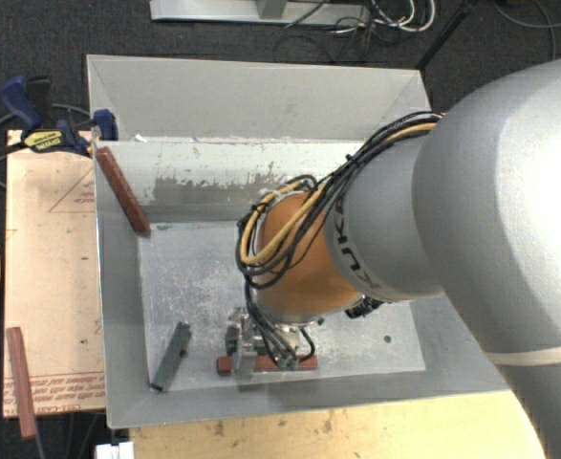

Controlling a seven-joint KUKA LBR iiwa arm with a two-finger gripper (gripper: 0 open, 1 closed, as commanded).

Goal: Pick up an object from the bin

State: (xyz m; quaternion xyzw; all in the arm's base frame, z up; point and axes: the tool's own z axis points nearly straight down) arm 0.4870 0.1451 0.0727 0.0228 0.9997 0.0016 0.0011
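My gripper (259,344) is low over the bin floor near the front wall, about midway along it. Directly beneath it lies a flat red-brown bar (304,363), its two ends sticking out to the left and right of the gripper; its middle is hidden by the gripper. A dark grey oblong block (170,356) lies on the floor to the gripper's left, angled toward the front left corner and apart from the gripper.
A long brown wooden stick (122,191) leans in the back left corner of the bin. The arm with its orange cover and looped cables hangs over the bin's middle and right, hiding the floor there.
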